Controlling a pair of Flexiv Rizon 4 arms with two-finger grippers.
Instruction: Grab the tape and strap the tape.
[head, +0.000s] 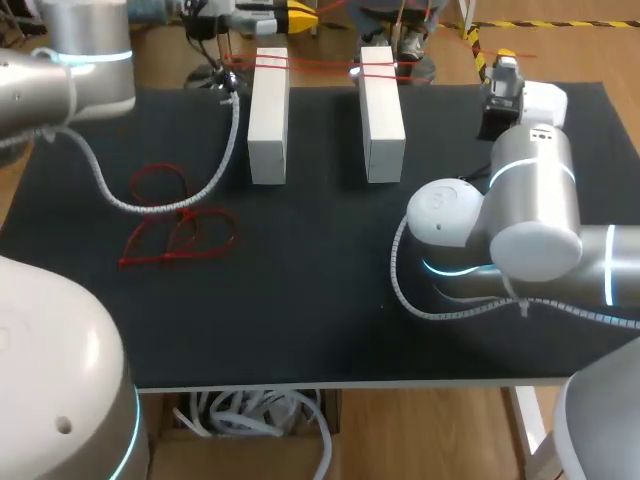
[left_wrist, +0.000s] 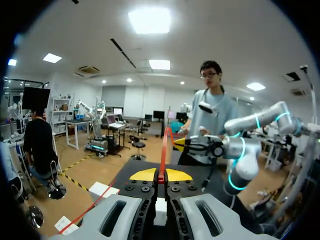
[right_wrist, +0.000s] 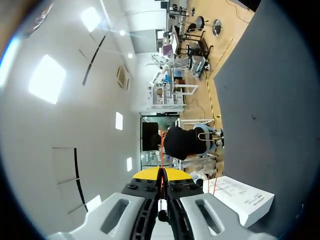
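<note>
Tape (head: 320, 66) lay stretched over two white blocks (head: 268, 115) on the counter (head: 320, 280), pinched tight by left claw (left_wrist: 160, 176) and right claw (right_wrist: 161, 173); strapping looked underway, needing a snug pull next.

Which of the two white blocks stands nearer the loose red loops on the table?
The block at the head view's left; the red loops lie off its left side, the other block farther right.

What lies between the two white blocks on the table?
In the head view, the stretch between the left block and right block is bare black table, except for the red tape stretched across the gap at their far ends.
</note>
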